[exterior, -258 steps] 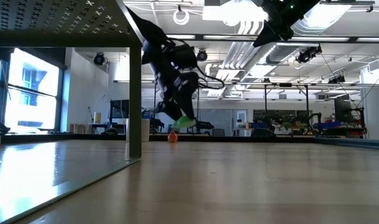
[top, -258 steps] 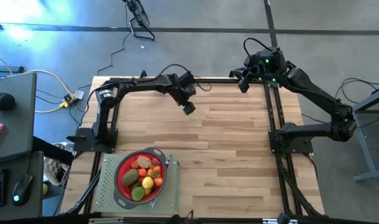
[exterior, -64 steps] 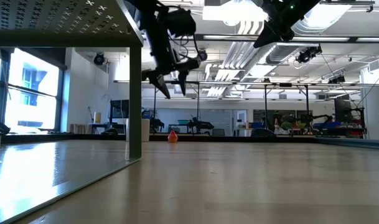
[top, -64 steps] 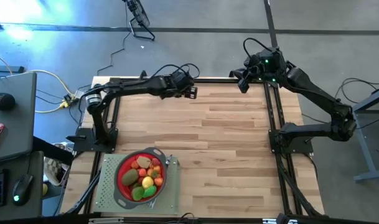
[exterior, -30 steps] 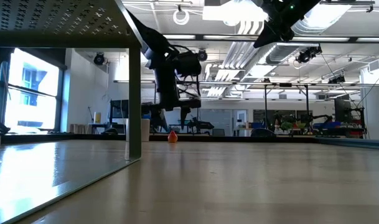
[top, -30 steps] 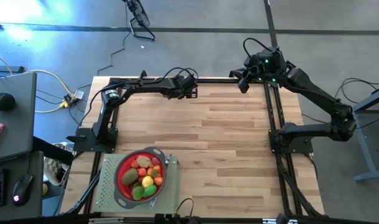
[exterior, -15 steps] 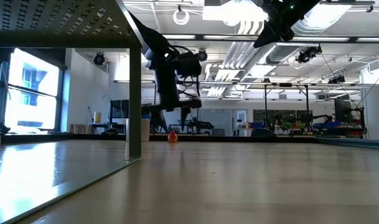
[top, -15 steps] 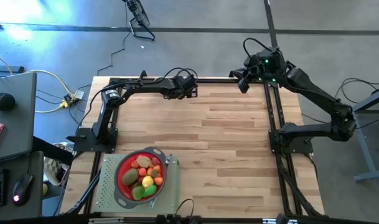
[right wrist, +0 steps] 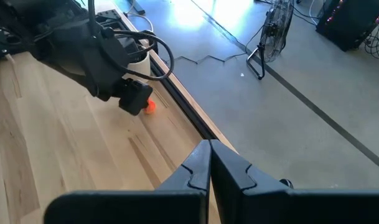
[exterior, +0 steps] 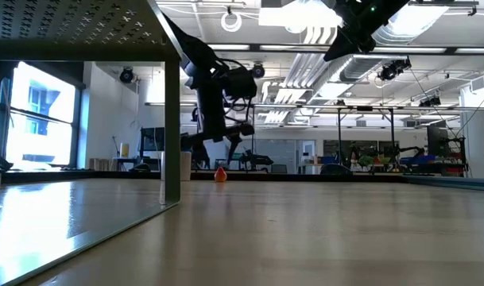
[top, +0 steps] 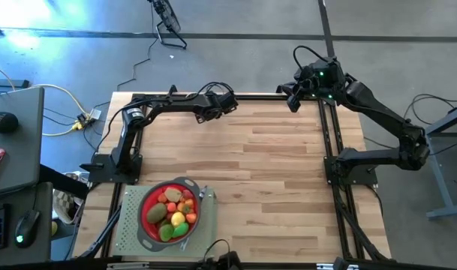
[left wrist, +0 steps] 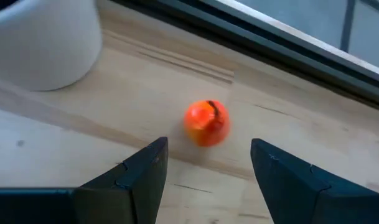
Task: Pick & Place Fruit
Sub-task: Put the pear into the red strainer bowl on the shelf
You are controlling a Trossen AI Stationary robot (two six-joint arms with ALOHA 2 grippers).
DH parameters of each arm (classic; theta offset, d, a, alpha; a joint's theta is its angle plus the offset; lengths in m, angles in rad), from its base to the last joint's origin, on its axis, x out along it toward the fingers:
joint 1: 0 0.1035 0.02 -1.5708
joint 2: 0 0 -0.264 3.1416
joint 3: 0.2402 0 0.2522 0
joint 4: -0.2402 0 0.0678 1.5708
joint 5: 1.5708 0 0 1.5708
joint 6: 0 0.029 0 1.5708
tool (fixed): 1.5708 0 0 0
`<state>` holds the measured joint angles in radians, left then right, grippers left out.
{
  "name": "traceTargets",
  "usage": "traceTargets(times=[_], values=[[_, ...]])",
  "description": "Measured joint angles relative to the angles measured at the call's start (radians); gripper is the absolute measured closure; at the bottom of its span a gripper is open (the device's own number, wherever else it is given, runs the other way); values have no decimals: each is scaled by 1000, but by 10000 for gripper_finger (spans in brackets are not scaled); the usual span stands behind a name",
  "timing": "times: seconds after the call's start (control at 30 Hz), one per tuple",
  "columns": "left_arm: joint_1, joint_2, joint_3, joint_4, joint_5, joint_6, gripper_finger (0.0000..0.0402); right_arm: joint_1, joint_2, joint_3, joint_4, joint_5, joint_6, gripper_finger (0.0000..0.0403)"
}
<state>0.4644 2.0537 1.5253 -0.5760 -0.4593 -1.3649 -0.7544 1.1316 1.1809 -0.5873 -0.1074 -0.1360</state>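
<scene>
Your left gripper [left wrist: 205,171] hangs low over the bench [top: 273,172] at its far edge, jaws released and empty. The small orange-red fruit [left wrist: 206,122] sits on the wood straight ahead of them, centred on the gap but just beyond the tips, not yet between the fingers [left wrist: 136,180]. It looks near-round, so no long axis to line up with; I judge a short advance and then a close is what this turns on. A white cylinder [left wrist: 43,40] stands close beside the fruit, and the dark frame rail [left wrist: 282,46] runs just behind it.

Your right gripper [right wrist: 209,163] waits raised at the far right corner, well apart from the fruit, jaws clenched on nothing. The left is plainly the nearer arm.

The red strainer [top: 169,212], holding the rest of the toy fruit, sits near the front left of the bench, well apart from the lone fruit.

Hard to make out: from overhead the left wrist hides the fruit entirely. At bench level it is a tiny orange dot, and you cannot tell the jaws' height above it.
</scene>
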Motion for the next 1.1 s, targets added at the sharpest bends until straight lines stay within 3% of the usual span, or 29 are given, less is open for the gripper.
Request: traceTargets(times=[0.63,0.87,1.1], values=[[0,66,-1,65,38,-188,178,0,0,0,0,-60,-20,400],[-1,32,0,182,83,-91,178,0,0,0,0,-58,-26,400],[0,-4,0,109,36,8,178,0,0,0,1,-57,-26,400]])
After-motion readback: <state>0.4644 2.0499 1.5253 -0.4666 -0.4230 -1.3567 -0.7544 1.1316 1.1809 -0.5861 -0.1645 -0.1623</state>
